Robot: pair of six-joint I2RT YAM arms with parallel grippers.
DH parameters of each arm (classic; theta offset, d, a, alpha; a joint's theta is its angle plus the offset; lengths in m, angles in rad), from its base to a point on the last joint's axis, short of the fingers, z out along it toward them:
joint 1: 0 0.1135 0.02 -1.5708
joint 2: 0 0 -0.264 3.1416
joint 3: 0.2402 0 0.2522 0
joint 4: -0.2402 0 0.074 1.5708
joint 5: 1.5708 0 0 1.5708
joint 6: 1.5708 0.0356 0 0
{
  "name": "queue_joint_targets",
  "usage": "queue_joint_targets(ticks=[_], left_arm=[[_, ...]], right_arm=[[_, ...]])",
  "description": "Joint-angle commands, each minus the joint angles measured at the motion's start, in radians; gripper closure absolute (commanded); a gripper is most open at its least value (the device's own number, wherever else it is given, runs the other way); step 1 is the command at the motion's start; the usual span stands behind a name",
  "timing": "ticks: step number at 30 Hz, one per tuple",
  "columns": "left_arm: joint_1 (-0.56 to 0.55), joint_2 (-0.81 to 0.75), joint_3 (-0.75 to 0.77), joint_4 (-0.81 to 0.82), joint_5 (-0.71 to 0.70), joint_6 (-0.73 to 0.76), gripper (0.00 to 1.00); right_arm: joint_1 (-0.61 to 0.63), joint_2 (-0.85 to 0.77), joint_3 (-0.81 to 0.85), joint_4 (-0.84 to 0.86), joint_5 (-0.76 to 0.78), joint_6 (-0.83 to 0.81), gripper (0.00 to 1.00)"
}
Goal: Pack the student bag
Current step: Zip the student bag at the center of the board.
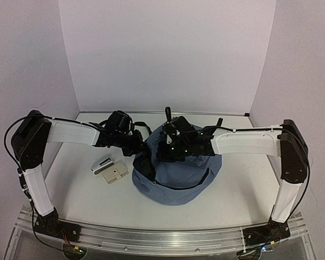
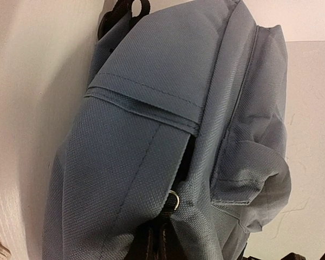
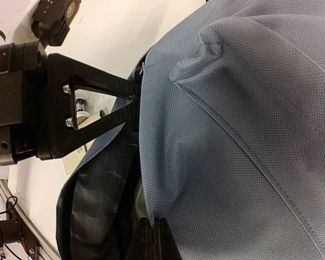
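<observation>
- Nearest us on the white desk [image 1: 81,189], just left of the bag, lie a flat beige card-like piece [image 1: 116,174] and a small silver-and-white oblong item [image 1: 102,165]. They touch or nearly touch each other, and both are outside the bag.
- The soft grey-blue fabric student bag [image 1: 179,181] with black zips lies slumped mid-desk between the two arms. Its long axis seems to run near to far, though the heap is too rounded for us to be sure.
- The bag's mouth faces upward. In the right wrist view we see only dark lining [image 3: 97,206] in the gap, and we cannot tell whether anything is inside.
- The left tool [image 3: 136,97] is closed at the left rim, apparently pinching fabric beside the zip ring [image 2: 174,199].
- The right tool [image 3: 154,238] is fully closed further along the same rim, seemingly on its edge.
- We judge that the next move is opening the right tool to let go of the fabric. The left arm is nearer the items.
</observation>
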Motion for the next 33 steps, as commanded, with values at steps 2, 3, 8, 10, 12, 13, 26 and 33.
queue_joint_targets(ticks=[2,3,8,10,12,13,26,33], left_arm=[[0.007,-0.016,0.029,0.017,-0.015,-0.005,1.00],[0.009,-0.027,0.023,0.013,-0.019,-0.004,1.00],[0.018,-0.096,-0.019,-0.019,-0.014,0.012,1.00],[0.023,-0.118,-0.032,-0.023,0.017,0.029,1.00],[0.031,-0.124,-0.035,-0.040,0.053,0.049,1.00],[0.034,-0.126,-0.034,-0.049,0.065,0.057,1.00],[0.038,-0.167,-0.035,-0.125,0.093,0.092,1.00],[0.038,-0.170,-0.027,-0.155,0.088,0.104,1.00]], right_arm=[[0.000,-0.056,0.002,0.065,-0.001,0.009,1.00],[0.000,-0.057,0.002,0.065,0.005,0.008,1.00],[0.000,-0.057,0.019,0.059,0.018,-0.029,0.96],[0.000,-0.055,0.041,0.047,0.025,-0.060,0.77],[0.000,-0.044,0.081,0.016,0.045,-0.100,0.53],[-0.001,-0.036,0.110,-0.010,0.072,-0.122,0.44],[-0.132,0.135,0.344,-0.165,0.094,-0.437,0.05],[-0.134,0.228,0.406,-0.165,-0.056,-0.617,0.19]])
